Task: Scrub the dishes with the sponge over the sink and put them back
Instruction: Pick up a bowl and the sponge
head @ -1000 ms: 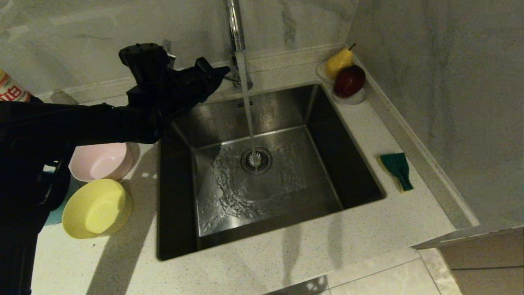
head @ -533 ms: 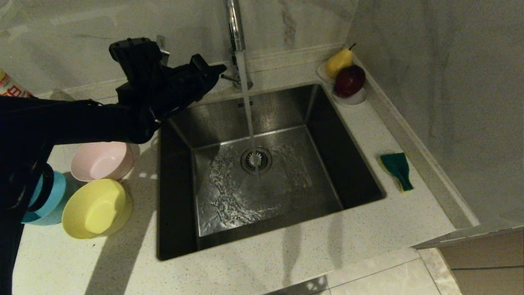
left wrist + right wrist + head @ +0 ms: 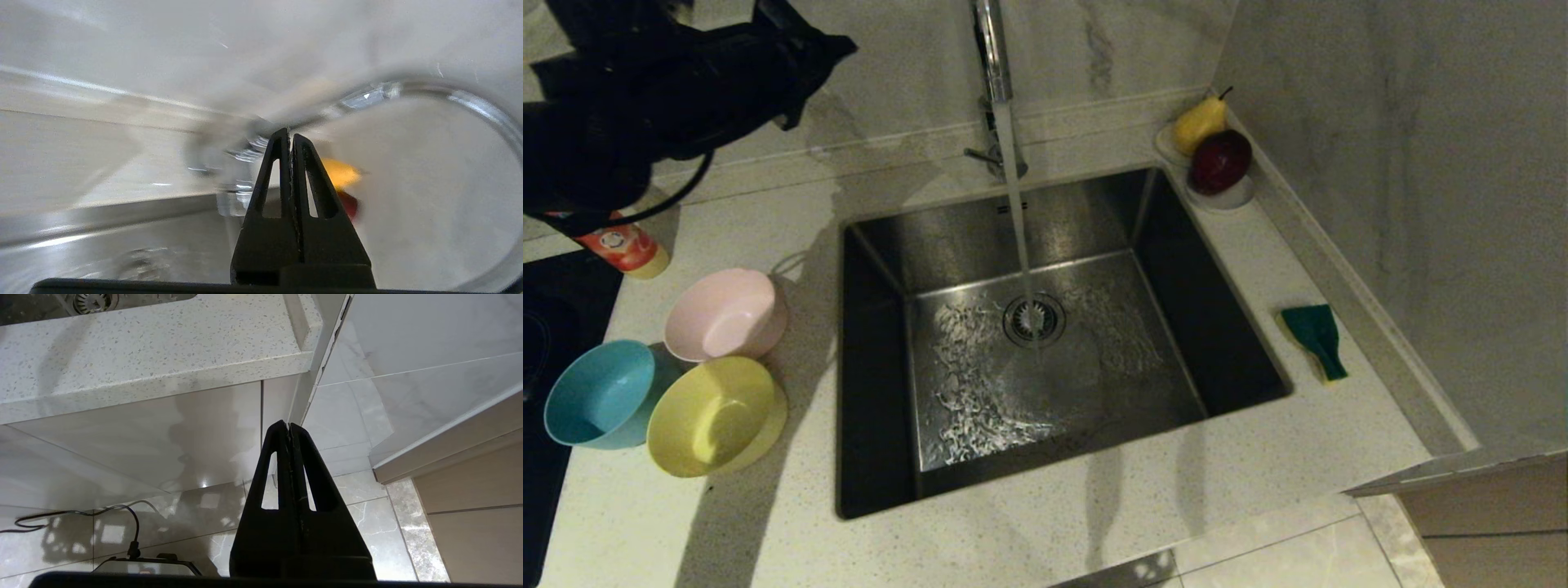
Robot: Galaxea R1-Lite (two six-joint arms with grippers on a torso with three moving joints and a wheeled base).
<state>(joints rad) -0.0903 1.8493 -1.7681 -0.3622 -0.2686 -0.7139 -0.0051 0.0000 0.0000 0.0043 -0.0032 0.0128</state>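
Note:
Three dishes stand on the counter left of the sink (image 3: 872,367): a pink bowl (image 3: 725,314), a blue bowl (image 3: 598,394) and a yellow bowl (image 3: 715,415). The green and yellow sponge (image 3: 1313,339) lies on the counter right of the sink. Water runs from the tap (image 3: 992,49) onto the drain (image 3: 1034,320). My left gripper (image 3: 843,45) is shut and empty, raised high at the back left, well above the bowls; the left wrist view shows my left gripper (image 3: 289,132) closed, facing the blurred tap. My right gripper (image 3: 288,425) is shut and empty, parked below the counter edge over the floor.
A pear (image 3: 1199,122) and a red apple (image 3: 1219,161) sit on white saucers at the sink's back right corner. A red-labelled bottle (image 3: 625,247) stands behind the bowls. A black hob (image 3: 556,302) borders the counter's left. A tiled wall closes the right side.
My left arm has lifted up and swung back to the left, away from the tap's base, uncovering the blue bowl and the bottle. Water keeps running. Nothing else has moved.

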